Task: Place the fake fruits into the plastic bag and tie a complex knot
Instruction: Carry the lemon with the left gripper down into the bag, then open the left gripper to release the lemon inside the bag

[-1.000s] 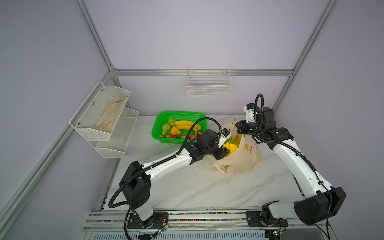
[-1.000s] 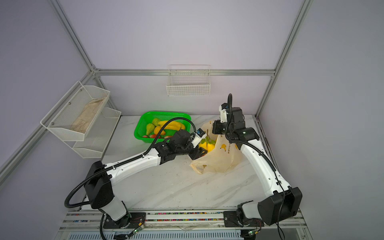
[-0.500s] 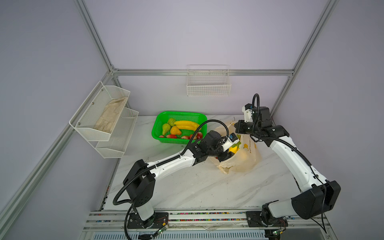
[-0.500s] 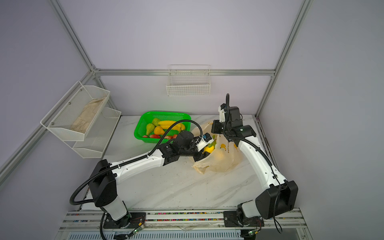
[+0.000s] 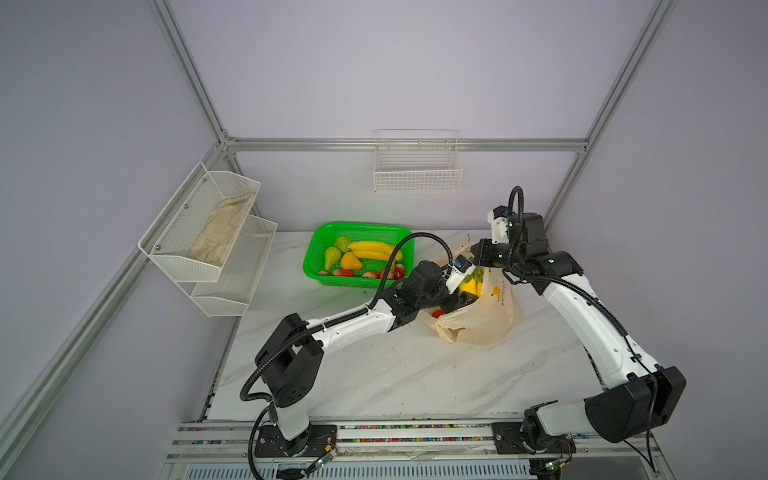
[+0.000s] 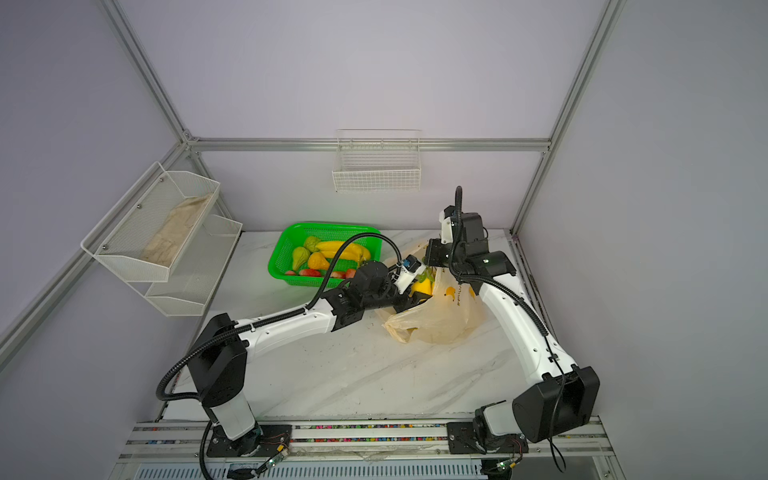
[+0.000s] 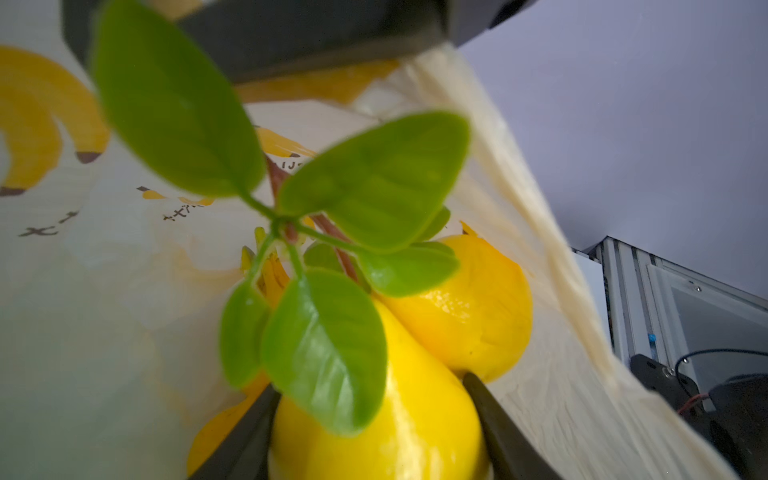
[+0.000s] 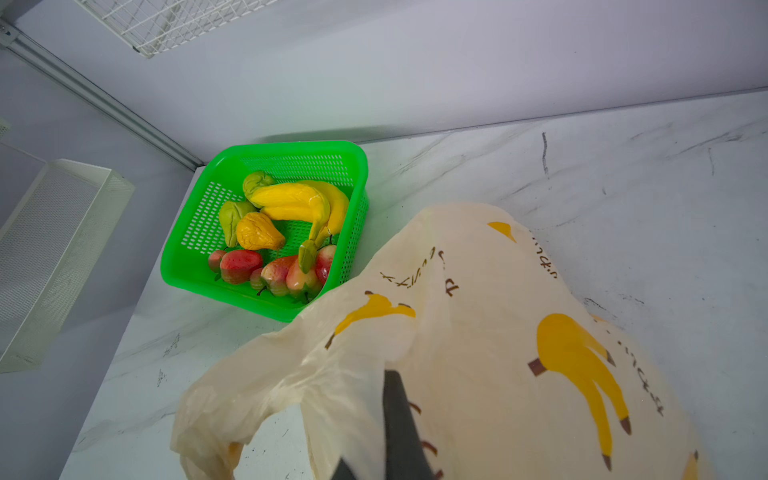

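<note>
Fruit (image 7: 399, 419) — yellow, leafy — in left tool (image 7: 370, 390), inside bag (image 7: 83, 291)

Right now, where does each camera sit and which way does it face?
Top views: high in front, looking down at the table; left arm, right arm show.
Left wrist: looks into the plastic bag; left gripper fingers clamp a yellow fruit.
Right wrist: looks over the bag toward the green basket; right gripper pinches bag film.
Shared: all four show the bag.
</note>
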Tool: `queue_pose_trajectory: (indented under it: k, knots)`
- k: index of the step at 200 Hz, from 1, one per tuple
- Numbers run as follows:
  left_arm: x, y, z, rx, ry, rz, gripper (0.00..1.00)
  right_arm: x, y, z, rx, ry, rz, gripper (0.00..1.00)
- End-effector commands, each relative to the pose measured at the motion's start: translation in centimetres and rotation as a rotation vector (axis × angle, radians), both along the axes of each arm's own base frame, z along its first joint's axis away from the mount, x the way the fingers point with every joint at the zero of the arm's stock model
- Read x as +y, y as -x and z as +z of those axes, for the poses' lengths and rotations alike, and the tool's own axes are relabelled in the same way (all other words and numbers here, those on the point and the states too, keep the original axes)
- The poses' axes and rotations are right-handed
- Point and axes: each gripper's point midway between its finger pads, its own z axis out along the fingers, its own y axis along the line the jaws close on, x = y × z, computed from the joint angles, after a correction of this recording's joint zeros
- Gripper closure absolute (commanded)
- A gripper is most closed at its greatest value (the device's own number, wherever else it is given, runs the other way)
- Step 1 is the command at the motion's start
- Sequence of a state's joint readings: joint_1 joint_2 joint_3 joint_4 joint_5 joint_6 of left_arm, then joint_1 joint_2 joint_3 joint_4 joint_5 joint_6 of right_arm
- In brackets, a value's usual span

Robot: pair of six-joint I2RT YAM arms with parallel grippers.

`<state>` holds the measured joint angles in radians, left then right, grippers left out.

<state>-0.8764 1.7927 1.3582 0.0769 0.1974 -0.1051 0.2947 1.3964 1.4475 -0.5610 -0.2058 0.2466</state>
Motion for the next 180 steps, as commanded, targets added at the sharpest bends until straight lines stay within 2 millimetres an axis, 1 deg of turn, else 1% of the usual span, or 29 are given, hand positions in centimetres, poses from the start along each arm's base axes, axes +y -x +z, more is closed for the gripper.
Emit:
queue_pose_trajectory:
  k: [1,16,32,46,63,77,96,123,130,153,174,180]
  knots:
    - [0.4,-2.3,-0.9,0.015,0.055,0.116,0.50,-0.3,0.8,3.0,-0.066,-0.029,-0.012,1.00]
    - [0.5,-3.4,-1.4,0.020,0.073,0.153,0.50,-0.4,0.8,3.2,-0.070,-0.032,-0.014,1.00]
    - [0.4,-4.4,-2.0,0.062,0.107,0.189,0.49,-0.3,0.9,3.5,-0.081,-0.041,-0.011,1.00]
    - [-0.2,-4.9,-2.5,0.073,0.108,0.190,0.44,-0.2,1.0,3.7,-0.086,-0.058,-0.012,1.00]
    - [-1.3,-5.4,-3.1,0.099,0.120,0.178,0.42,0.0,0.9,3.5,-0.083,-0.067,-0.004,1.00]
    - [-1.9,-5.9,-4.2,0.122,0.112,0.184,0.37,0.1,0.9,3.2,-0.080,-0.063,-0.001,1.00]
    - [-2.1,-6.2,-4.7,0.129,0.095,0.188,0.29,0.0,1.0,3.2,-0.083,-0.059,0.000,1.00]
    - [-1.8,-5.4,-3.3,0.088,0.104,0.155,0.15,-0.3,1.1,3.2,-0.086,-0.044,-0.009,1.00]
    - [-1.5,-5.1,-2.6,0.075,0.111,0.148,0.12,-0.4,1.1,3.2,-0.089,-0.041,-0.013,1.00]
    - [-0.6,-3.9,-1.1,0.051,0.112,0.119,0.07,-0.5,1.0,3.1,-0.090,-0.031,-0.017,1.00]
    - [0.7,-2.7,-0.4,0.050,0.082,0.111,0.05,-0.9,1.0,3.2,-0.096,-0.017,-0.031,1.00]
    - [1.2,-2.3,-0.2,0.021,0.056,0.098,0.05,-0.9,1.0,3.0,-0.094,-0.011,-0.033,1.00]
